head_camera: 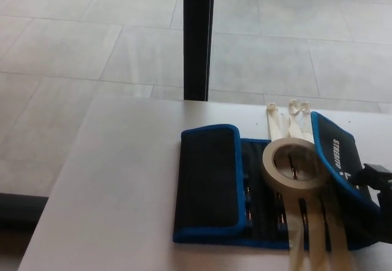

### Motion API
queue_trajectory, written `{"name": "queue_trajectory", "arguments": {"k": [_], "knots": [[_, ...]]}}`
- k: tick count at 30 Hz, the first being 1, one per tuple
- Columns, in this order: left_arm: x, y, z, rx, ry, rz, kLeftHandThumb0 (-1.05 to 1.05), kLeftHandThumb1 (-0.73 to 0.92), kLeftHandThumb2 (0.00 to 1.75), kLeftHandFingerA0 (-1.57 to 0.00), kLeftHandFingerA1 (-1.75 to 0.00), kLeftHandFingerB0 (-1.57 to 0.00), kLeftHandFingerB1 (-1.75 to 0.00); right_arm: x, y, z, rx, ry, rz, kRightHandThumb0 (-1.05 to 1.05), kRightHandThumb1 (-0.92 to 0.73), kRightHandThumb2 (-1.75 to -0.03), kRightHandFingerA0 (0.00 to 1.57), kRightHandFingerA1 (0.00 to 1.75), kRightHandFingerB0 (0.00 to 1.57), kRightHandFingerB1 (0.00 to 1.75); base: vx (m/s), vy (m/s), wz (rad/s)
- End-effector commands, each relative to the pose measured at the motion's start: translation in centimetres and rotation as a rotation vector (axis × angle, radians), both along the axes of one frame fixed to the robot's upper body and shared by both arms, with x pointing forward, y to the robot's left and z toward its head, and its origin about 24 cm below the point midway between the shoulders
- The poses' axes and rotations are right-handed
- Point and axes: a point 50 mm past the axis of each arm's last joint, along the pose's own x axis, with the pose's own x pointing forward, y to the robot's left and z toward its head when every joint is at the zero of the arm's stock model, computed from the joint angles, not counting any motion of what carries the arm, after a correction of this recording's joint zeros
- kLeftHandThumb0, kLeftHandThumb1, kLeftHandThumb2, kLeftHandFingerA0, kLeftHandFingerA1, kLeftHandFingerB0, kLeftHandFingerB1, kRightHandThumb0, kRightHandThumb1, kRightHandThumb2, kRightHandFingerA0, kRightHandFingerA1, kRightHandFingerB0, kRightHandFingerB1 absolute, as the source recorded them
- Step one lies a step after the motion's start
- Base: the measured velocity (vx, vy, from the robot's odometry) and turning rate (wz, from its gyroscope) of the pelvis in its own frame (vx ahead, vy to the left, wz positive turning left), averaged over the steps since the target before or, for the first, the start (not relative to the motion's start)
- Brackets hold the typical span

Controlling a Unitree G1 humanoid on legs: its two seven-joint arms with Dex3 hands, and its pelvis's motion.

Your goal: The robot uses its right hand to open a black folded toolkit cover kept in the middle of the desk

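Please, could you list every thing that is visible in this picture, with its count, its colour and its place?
toolkit cover: one, black with blue edging, middle of the desk, left flap folded shut, right flap lifted.
tape roll: one, beige, on the opened kit.
tape strips: several, cream, running under the tape roll.
desk: one, light grey.
pillar: one, black, behind the desk.
floor: grey tiles.
right hand: one, black, at the right flap's edge.
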Motion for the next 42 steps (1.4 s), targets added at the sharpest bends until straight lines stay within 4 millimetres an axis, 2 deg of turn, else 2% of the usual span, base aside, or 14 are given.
{"name": "queue_trajectory", "arguments": {"k": [1,4,5,6,12,20,25,32,34,36,37,39,40,42], "knots": [[-0.5,0.0,0.0,0.005,-0.016,0.019,-0.88,0.85,0.65,-0.44,-0.56,-0.33,-0.39,0.2,-3.1,-0.3,0.453,0.009,-0.377,-0.25,-0.59,-0.75,0.96,1.51,0.98,0.77,0.0,0.0,0.0],[-0.6,0.0,-0.1,-0.007,-0.027,0.025,-0.89,0.84,0.67,-0.43,-0.56,-0.33,-0.4,0.3,-3.5,-0.4,0.551,-0.026,-0.447,-0.21,-0.6,-0.8,0.96,1.51,0.98,0.79,0.0,0.0,0.0],[-0.7,0.0,-0.1,-0.002,-0.024,0.027,-0.88,0.67,1.06,-0.42,-0.62,-0.26,-0.5,0.1,-4.1,-0.7,0.869,-0.09,-0.636,-0.2,-0.63,-0.79,0.93,1.29,0.97,0.78,0.0,0.0,0.0],[-0.8,-0.1,-0.1,0.0,-0.021,0.031,-0.87,0.84,0.65,-0.47,-0.54,-0.33,-0.39,-0.1,-4.3,-0.9,0.981,-0.128,-0.693,-0.21,-0.68,-0.73,0.92,1.22,0.92,0.7,0.0,0.0,0.0],[-0.8,-0.1,-0.1,0.035,0.01,-0.017,-0.87,0.86,0.66,-0.4,-0.53,-0.32,-0.39,-1.7,-6.2,-1.9,1.358,-0.29,-1.008,-0.21,-0.59,-0.57,0.65,0.66,0.86,0.64,0.0,0.0,0.0],[-0.6,0.0,0.0,0.042,0.018,-0.033,-0.94,0.73,0.79,-0.33,-0.55,-0.28,-0.41,-2.2,-9.8,-0.3,1.695,-0.566,-1.141,-0.27,-0.71,-0.59,0.49,1.09,0.71,0.83,0.0,0.0,0.0],[-0.6,0.3,0.3,0.06,0.026,-0.038,-0.93,0.73,0.82,-0.34,-0.57,-0.26,-0.43,-3.3,-12.1,0.7,1.7,-0.66,-1.136,-0.34,-0.79,-0.63,0.36,0.77,0.61,0.78,0.0,0.0,0.0],[-1.1,0.4,0.3,0.067,0.051,-0.042,-0.89,0.88,0.67,-0.28,-0.49,-0.29,-0.37,-5.4,-15.7,1.3,1.713,-0.75,-1.303,-0.31,-0.74,-0.79,0.42,1.39,0.53,1.07,0.0,0.0,0.0],[-1.2,0.5,0.3,0.078,0.057,-0.054,-0.91,0.88,0.67,-0.25,-0.5,-0.26,-0.36,-6.3,-16.7,1.4,1.736,-0.739,-1.354,-0.39,-0.83,-0.87,0.0,0.97,0.04,0.85,0.0,0.0,0.0],[-1.4,0.5,0.3,0.061,0.058,-0.057,-0.92,0.88,0.67,-0.24,-0.48,-0.25,-0.34,-7.0,-17.4,1.6,1.741,-0.78,-1.353,-0.34,-0.65,-1.12,0.3,0.75,0.37,0.75,0.0,0.0,0.0],[-1.5,0.5,0.3,0.056,0.06,-0.059,-0.91,0.88,0.67,-0.25,-0.47,-0.25,-0.34,-7.4,-17.5,1.6,1.66,-0.727,-1.353,-0.29,-0.78,-0.78,0.14,1.01,0.21,0.95,0.0,0.0,0.0],[-1.5,0.5,0.3,0.056,0.062,-0.066,-0.92,0.88,0.67,-0.23,-0.46,-0.25,-0.34,-7.7,-17.8,1.5,1.678,-0.734,-1.305,-0.23,-0.7,-0.85,0.07,1.05,0.0,0.85,0.0,0.0,0.0],[-1.5,0.5,0.3,0.068,0.061,-0.075,-0.97,0.7,0.88,-0.21,-0.52,-0.22,-0.42,-8.0,-18.0,1.2,1.604,-0.641,-1.254,-0.24,-0.67,-0.8,0.0,0.95,0.0,0.38,0.0,0.0,0.0],[-1.3,0.5,0.4,0.075,0.058,-0.079,-0.97,0.7,0.88,-0.21,-0.52,-0.22,-0.42,-8.1,-18.0,1.0,1.58,-0.599,-1.235,-0.24,-0.67,-0.8,0.0,0.95,0.0,0.38,0.0,0.0,0.0]]}}
